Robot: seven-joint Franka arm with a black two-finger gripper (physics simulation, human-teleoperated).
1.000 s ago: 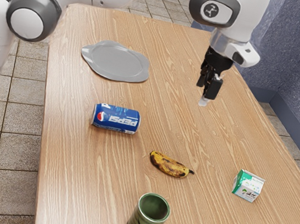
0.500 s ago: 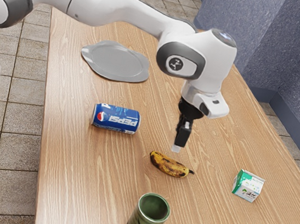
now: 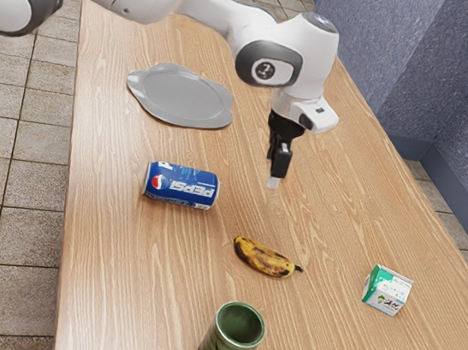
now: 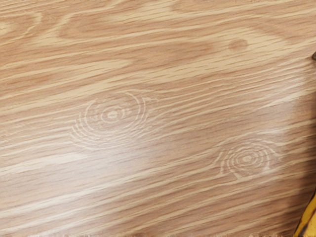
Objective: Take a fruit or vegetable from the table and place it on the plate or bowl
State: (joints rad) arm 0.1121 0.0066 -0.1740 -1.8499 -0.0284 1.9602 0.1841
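Hand [image 3: 276, 170] hovers above the bench [image 3: 116, 280], short of the banana [image 3: 266, 259], which lies well apart from the plate [image 3: 180, 95]; open or closed cannot be told. A good pick likely means centring over the banana, gripping across its width.

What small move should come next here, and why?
Probably shift the end effector sideways until it is over the banana. It hovers above bare table, between the plate and the banana, which lies untouched on the wood.
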